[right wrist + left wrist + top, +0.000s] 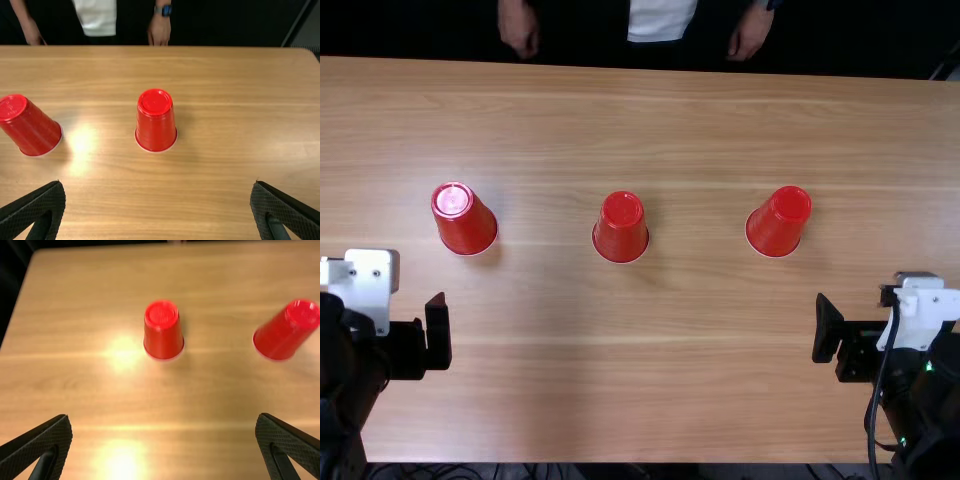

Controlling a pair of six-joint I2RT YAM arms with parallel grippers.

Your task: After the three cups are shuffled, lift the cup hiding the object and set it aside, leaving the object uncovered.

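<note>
- Across the surface [640, 110], where do things stand? Has a cup come up yet?

- Nope, nothing's lifted. Three red cups sit mouth-down in a row, well apart from each other: left cup [464, 219], middle cup [620, 228], right cup [778, 222]. As far as I can see, every rim is flat on the wood.

- So where's the object?

- Presumably under one of them. I can't tell which from where I'm standing, and none of the cups gives anything away.

- And the arms?

- The left claw [162, 417] sits back by the near edge on the left cup's side, well apart from it. Its fingers are spread wide with nothing between them. The right claw [156, 184] is the same deal on the other side: wide open, holding nothing, closest to the right cup but nowhere near touching it.

- So progress is basically zero?

- That's my read, the robot's part hasn't started. It has yet to pick a cup, close a claw around it, raise it, put it down off to the side and leave the object out in the open. I can't judge whether the shuffle itself is finished just from how the cups sit.
</note>
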